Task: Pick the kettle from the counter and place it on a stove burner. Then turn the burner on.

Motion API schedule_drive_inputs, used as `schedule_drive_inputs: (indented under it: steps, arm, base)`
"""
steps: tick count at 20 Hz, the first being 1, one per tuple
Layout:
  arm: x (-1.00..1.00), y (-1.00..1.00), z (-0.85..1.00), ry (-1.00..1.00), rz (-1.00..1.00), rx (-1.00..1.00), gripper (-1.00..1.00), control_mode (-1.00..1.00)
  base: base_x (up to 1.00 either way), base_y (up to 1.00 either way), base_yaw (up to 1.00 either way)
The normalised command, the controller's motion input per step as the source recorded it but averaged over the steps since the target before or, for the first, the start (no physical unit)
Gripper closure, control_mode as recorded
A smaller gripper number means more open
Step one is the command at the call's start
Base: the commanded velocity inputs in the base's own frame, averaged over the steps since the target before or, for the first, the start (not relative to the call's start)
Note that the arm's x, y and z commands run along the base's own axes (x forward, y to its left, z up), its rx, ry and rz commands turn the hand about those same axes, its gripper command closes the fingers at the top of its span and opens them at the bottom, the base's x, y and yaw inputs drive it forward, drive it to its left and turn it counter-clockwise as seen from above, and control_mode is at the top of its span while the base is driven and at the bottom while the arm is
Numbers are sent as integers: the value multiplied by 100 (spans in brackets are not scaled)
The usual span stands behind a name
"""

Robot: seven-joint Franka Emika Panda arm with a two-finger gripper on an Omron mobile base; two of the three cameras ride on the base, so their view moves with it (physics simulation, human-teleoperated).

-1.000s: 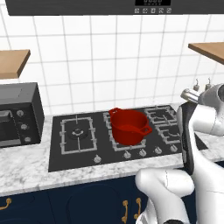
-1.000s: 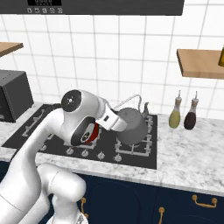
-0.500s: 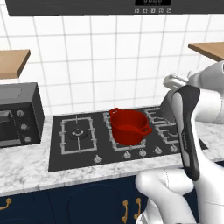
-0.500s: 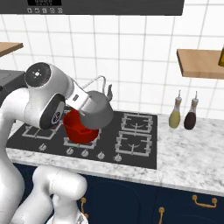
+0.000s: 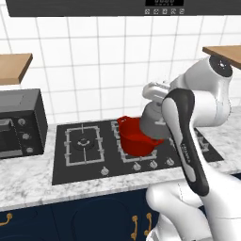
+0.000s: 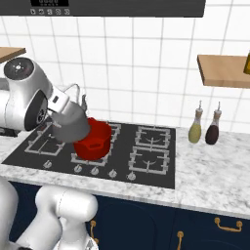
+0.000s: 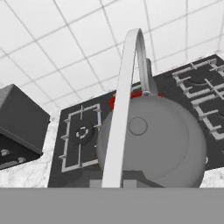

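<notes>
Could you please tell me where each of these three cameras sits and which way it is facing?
Left base view: behind the arm on its left, looking forward and down at the cooktop; white arm at lower right carries the kettle.
Right base view: behind on the right, same direction; arm at lower left.
Hand view: on the hand, looking down the kettle's handle at the kettle body.
All three share the kettle above the red pot.

Worktop: white-grey marbled stone counter [image 6: 210,171] over dark blue cabinet fronts.
Set into it: black glass cooktop [image 5: 61,172] with grey metal grates.
On cooktop: red two-handled pot [image 6: 93,140].
Counter's left end: black microwave [image 5: 19,122].
Right of cooktop: two small bottles [image 6: 205,128], just beside each other.
</notes>
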Motion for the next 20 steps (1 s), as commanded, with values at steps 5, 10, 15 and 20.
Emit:
schedule_drive_inputs:
  steps: [5, 10, 15, 20]
  arm:
    - [30, 100, -38, 0, 29, 1, 100, -100]
    - [51, 100, -37, 1, 25, 0, 100, -100]
    - [68, 89, -15, 16, 5, -5, 100, -100]
    - [58, 58, -1, 14, -8, -16, 100, -100]
  base:
    - [0, 0, 0]
    - [0, 0, 0]
    - [0, 0, 0]
    - [0, 0, 0]
